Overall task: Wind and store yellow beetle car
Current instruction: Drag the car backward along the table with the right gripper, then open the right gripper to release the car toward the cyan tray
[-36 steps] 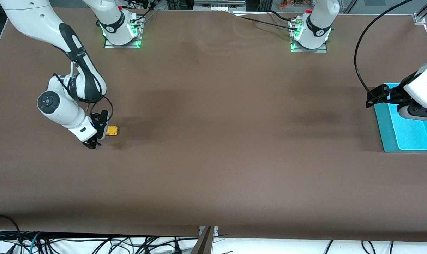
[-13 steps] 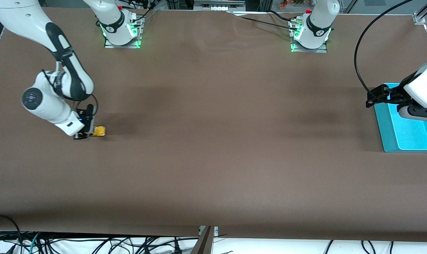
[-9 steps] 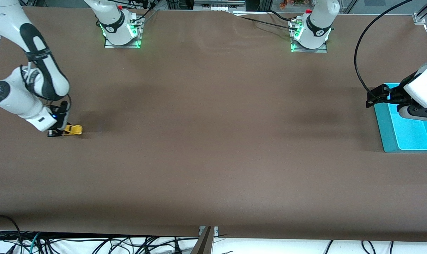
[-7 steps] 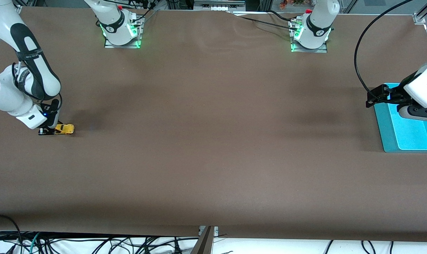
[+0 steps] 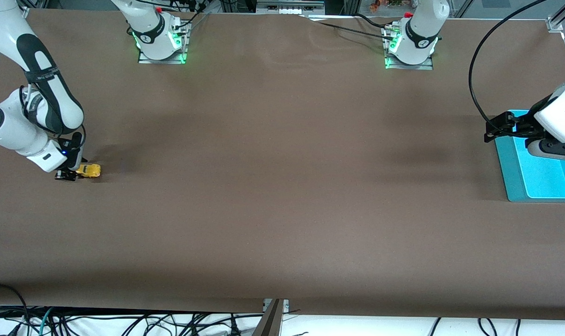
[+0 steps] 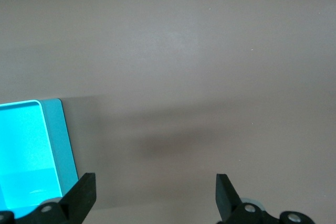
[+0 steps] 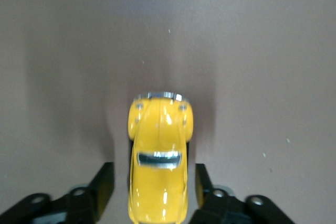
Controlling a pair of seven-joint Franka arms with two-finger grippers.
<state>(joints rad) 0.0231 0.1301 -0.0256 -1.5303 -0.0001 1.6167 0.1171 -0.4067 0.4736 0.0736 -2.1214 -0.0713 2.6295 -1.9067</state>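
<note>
The yellow beetle car (image 5: 90, 171) stands on its wheels on the brown table, at the right arm's end. In the right wrist view the yellow beetle car (image 7: 160, 166) sits between the black fingers (image 7: 103, 181), with a narrow gap on each side. My right gripper (image 5: 73, 174) is low at the table, straddling the car's rear end, open (image 7: 154, 180). My left gripper (image 5: 491, 132) waits above the table beside the teal tray, open (image 6: 156, 195) with nothing between its fingers.
A teal tray (image 5: 510, 173) lies at the left arm's end of the table; its rim (image 6: 59, 140) shows in the left wrist view. Cables hang along the table edge nearest the front camera. The two arm bases stand along the table's back edge.
My right gripper dragged the car along the table toward the right arm's end, then opened its jaws off the car. The left arm has not moved.
</note>
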